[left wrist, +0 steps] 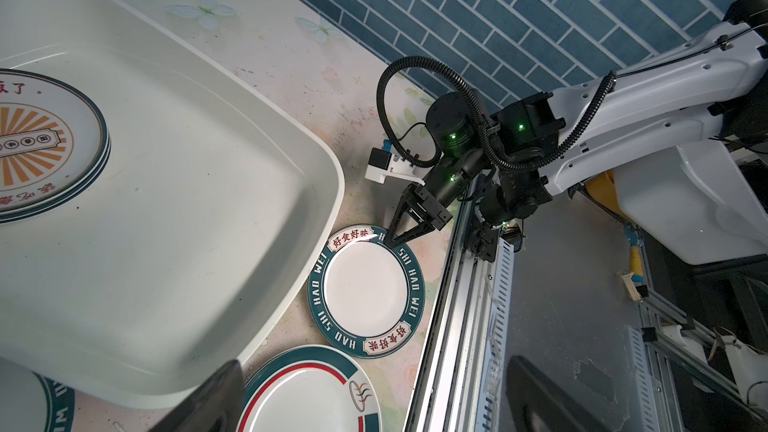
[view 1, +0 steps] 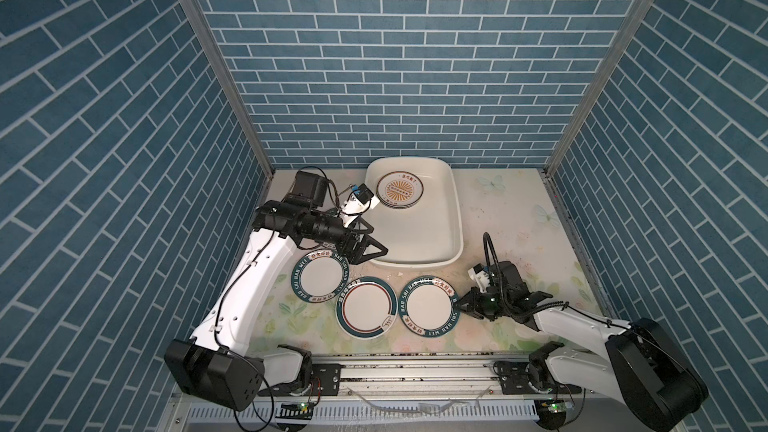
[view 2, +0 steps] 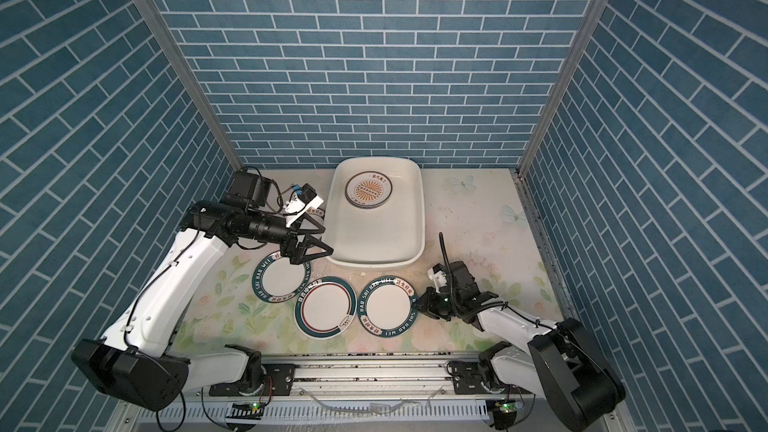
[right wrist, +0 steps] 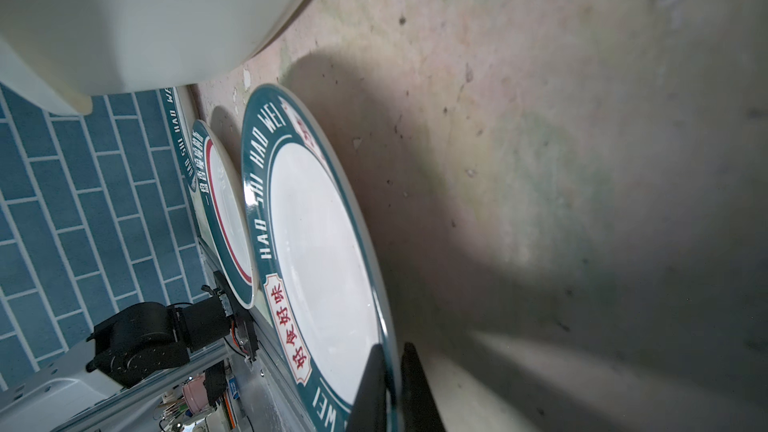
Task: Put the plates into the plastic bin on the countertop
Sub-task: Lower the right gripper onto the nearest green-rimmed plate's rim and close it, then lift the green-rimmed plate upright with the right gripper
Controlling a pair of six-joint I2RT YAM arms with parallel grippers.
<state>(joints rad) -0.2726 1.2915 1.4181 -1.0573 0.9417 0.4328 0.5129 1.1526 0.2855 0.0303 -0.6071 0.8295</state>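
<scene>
Right gripper pinches tight on the rim of the lettered plate, so lift level, clear the wall of the plastic bin; left gripper gapes empty.

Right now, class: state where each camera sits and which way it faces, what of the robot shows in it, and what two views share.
Top views: high at the front, looking down on the countertop, plastic bin and rightmost plate; both arms show.
Left wrist: on the left arm by the bin, facing the right arm; the open left end effector's fingers edge the picture.
Right wrist: low over the countertop, looking along the rightmost plate; the right end effector pinches its rim.
Shared: both wrist views show that plate.
</scene>
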